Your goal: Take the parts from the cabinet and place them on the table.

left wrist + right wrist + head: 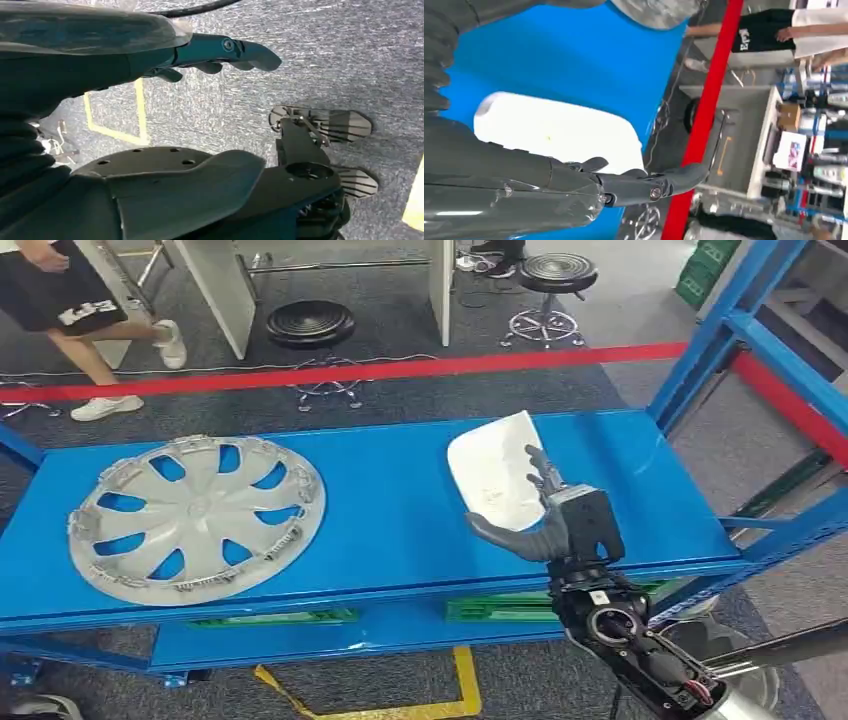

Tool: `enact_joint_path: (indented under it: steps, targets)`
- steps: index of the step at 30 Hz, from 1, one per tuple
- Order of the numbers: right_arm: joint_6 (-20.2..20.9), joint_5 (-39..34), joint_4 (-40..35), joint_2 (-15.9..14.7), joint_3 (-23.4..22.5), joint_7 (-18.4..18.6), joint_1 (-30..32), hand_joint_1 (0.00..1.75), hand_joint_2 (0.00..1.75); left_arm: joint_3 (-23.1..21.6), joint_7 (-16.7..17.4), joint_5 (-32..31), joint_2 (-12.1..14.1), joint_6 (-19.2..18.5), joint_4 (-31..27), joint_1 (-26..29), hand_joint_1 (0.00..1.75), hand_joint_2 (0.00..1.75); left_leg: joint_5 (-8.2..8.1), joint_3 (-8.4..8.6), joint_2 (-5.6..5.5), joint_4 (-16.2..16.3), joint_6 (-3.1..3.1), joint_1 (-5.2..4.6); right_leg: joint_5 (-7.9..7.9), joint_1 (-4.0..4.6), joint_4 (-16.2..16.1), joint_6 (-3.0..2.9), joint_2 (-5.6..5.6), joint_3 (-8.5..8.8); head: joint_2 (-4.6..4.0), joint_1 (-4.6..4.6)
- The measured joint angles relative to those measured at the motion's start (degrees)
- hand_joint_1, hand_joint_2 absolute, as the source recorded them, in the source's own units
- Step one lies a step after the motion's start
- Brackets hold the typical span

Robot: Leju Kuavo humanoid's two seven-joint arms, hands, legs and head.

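Right hand (545, 525) open at white part (493, 472)

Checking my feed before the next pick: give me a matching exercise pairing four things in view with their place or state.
Things:
1. wheel cover
2. white part
3. right hand
4. left hand

Places or states:
A. hanging over grey carpet
B. at the white part's near edge
C. lying flat, left end of the blue shelf
D. right half of the shelf, tilted

Pairs: 1-C, 2-D, 3-B, 4-A
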Motion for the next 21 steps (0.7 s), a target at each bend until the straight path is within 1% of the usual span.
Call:
enact_joint_path:
  steps: [2, 3, 4, 7, 8, 9, 10, 12, 13, 15, 17, 21]
  targets:
    - [0.0, 0.0, 0.0, 0.0, -0.1, 0.0, 0.0, 0.0, 1.75, 0.0, 0.0, 0.0, 0.0, 0.0, 0.0, 0.1, 0.0, 0.0, 0.09, 0.0, -0.01, -0.1, -0.19, 0.11, -0.03, 0.1, 0.0, -0.08, -0.04, 0.0, 0.0, -0.48]
    - [0.0, 0.0, 0.0, 0.0, -0.1, 0.0, 0.0, 0.0, 1.75, 0.0, 0.0, 0.0, 0.0, 0.0, 0.0, 0.1, 0.0, 0.0, 0.12, 0.0, -0.02, -0.2, -0.35, 0.15, -0.01, 0.14, 0.0, -0.14, -0.06, 0.0, 0.0, -0.57]
    - [0.0, 0.0, 0.0, 0.0, -0.1, 0.0, 0.0, 0.0, 1.75, 0.0, 0.0, 0.0, 0.0, 0.0, 0.0, 0.1, 0.0, 0.0, 0.13, -0.02, -0.02, -0.2, -0.47, 0.17, -0.05, 0.17, 0.0, -0.32, -0.07, 0.0, 0.0, -0.64]
    - [0.0, 0.3, 0.0, 0.0, -0.3, 0.1, 0.0, 0.0, 1.75, 0.0, 0.0, 0.1, 0.0, 0.0, 0.0, 0.1, 0.0, 0.0, 0.17, -0.02, -0.01, -0.2, -0.73, 0.17, 0.03, 0.18, 0.0, -0.43, -0.06, 0.01, 0.0, -0.66]
    - [0.1, 0.8, 0.0, 0.0, -0.3, 0.5, 0.0, 0.0, 1.75, 0.0, -0.1, 0.1, 0.0, 0.0, 0.0, 0.1, 0.0, 0.0, 0.17, -0.01, -0.01, -0.2, -0.79, 0.17, 0.06, 0.17, 0.0, -0.49, -0.06, 0.02, 0.0, -0.66]
    - [0.2, 2.2, 0.1, 0.0, -0.4, 1.9, -0.1, 0.0, 1.75, 0.0, -0.2, 0.2, 0.0, 0.0, 0.0, 0.1, 0.0, 0.0, 0.19, -0.02, -0.01, -0.2, -0.82, 0.17, 0.07, 0.16, 0.0, -0.49, -0.06, 0.02, 0.0, -0.66]
    - [0.5, 4.3, 0.2, -0.1, -0.5, 4.2, -0.2, 0.0, 1.75, 0.0, -0.3, 0.5, 0.0, 0.0, 0.0, 0.1, 0.0, 0.0, 0.19, -0.01, -0.01, -0.2, -0.83, 0.16, 0.08, 0.14, 0.0, -0.5, -0.06, 0.03, 0.0, -0.61]
    - [2.8, 11.6, 0.4, -0.6, -0.9, 11.8, -0.7, 0.0, 1.75, 0.0, -0.4, 1.1, 0.2, 0.0, 0.0, 0.3, 0.0, 0.0, 0.19, -0.01, -0.01, -0.2, -0.83, 0.12, 0.1, 0.1, 0.0, -0.52, -0.06, 0.04, 0.0, -0.64]
    - [4.4, 15.8, 0.5, -1.4, -0.9, 16.5, -1.1, 0.0, 1.75, 0.0, -0.5, 1.2, 0.2, 0.0, 0.0, 0.4, 0.0, 0.0, 0.19, 0.0, -0.01, -0.2, -0.83, 0.11, 0.11, 0.09, 0.0, -0.51, -0.07, 0.04, 0.0, -0.66]
    - [6.9, 21.3, 0.5, -2.4, -1.0, 22.5, -1.5, 0.0, 1.75, 0.0, -0.5, 1.5, 0.2, 0.0, 0.1, 0.8, 0.0, 0.0, 0.2, -0.02, -0.03, -0.1, -0.82, 0.08, 0.11, 0.07, 0.0, -0.5, -0.07, 0.05, 0.0, -0.59]
    - [9.9, 25.6, 0.5, -3.5, -1.1, 26.4, -2.1, 0.0, 1.75, 0.0, -0.5, 1.6, 0.3, 0.0, 0.1, 1.1, 0.0, 0.0, 0.19, -0.02, -0.01, -0.1, -0.81, -0.11, 0.15, 0.05, 0.0, -0.44, -0.07, 0.04, 0.0, -0.62]
    - [13.3, 29.6, 0.1, -4.8, -1.0, 30.2, -2.6, 0.0, 1.75, 0.0, -0.8, 1.8, 0.3, 0.0, 0.1, 1.2, 0.0, 0.0, 0.18, -0.03, -0.02, -0.1, -0.8, -0.18, 0.15, 0.04, -0.1, -0.44, -0.1, 0.05, 0.0, -0.57]
